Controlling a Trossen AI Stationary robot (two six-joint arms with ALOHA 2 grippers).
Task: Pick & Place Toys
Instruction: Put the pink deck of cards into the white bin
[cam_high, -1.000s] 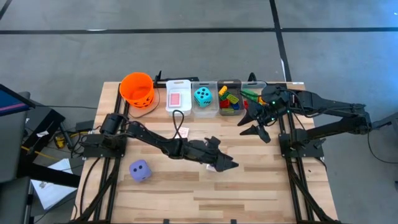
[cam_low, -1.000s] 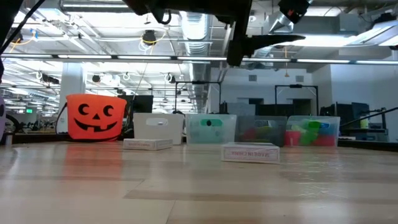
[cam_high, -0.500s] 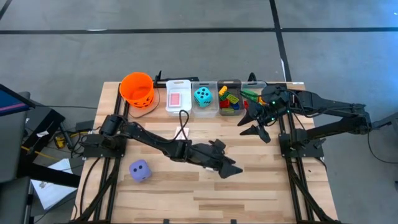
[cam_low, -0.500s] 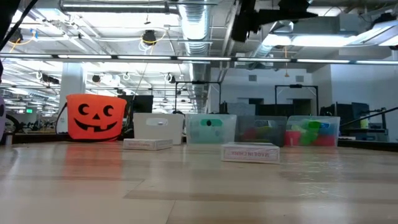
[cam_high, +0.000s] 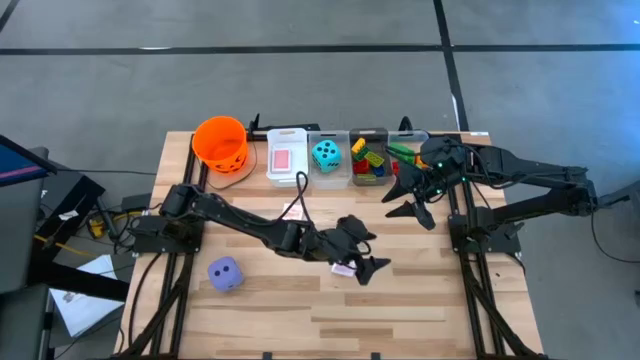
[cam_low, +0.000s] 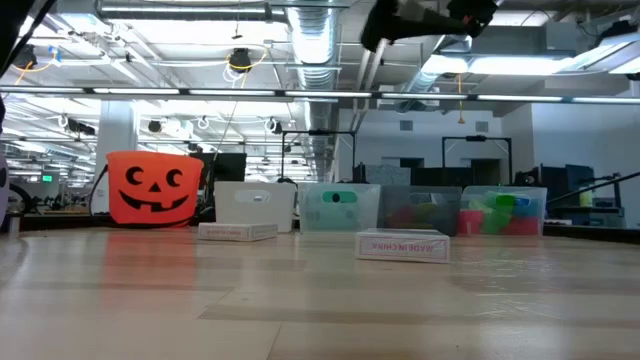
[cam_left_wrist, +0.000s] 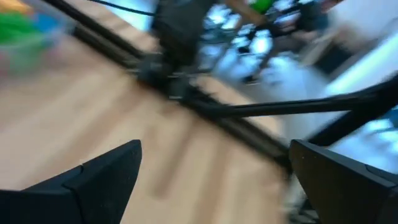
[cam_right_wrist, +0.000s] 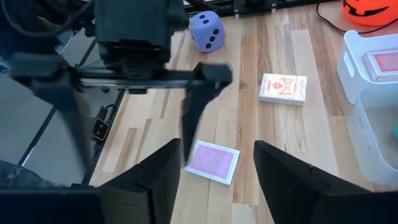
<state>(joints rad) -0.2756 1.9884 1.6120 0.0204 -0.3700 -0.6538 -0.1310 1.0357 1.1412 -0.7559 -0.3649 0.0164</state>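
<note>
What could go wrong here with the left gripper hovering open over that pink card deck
The left gripper hovers open over the flat pink card deck; such a thin deck may slip or fan out when pinched. The purple die lies near the left arm's base, so a low swing back might knock it.

A purple die (cam_high: 224, 274) with dark dots is seen resting apart from the rest near the front left of the surface (cam_high: 420, 290). A pink-backed card pack (cam_right_wrist: 213, 161) lies flat near the middle, and a second pack (cam_right_wrist: 283, 88), white with a red emblem, lies flat closer to the bins. A teal die (cam_high: 325, 154) with dark dots is held in a clear bin, a pink-backed card (cam_high: 282, 160) in the white bin, and mixed red, green, yellow and blue bricks (cam_high: 369, 160) in another clear bin.
</note>
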